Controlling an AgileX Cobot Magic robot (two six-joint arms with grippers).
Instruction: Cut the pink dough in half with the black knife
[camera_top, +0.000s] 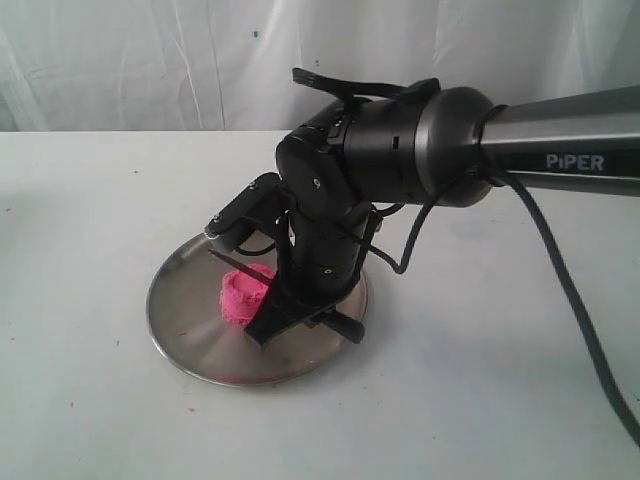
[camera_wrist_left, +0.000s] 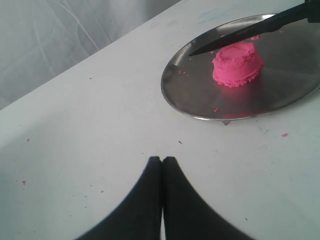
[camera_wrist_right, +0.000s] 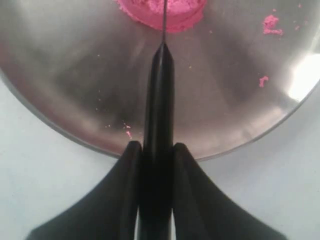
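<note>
On steel plate (camera_wrist_left: 190, 102), cup-shaped pink dough (camera_wrist_left: 237, 63)

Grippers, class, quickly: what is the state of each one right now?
Left gripper: closed, holding nothing.
Right gripper: closed on the slim black knife by its handle.

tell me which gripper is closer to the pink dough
Right. The right gripper holds the black knife over the steel plate, beside the pink dough. The left gripper is shut, off the plate.
</note>
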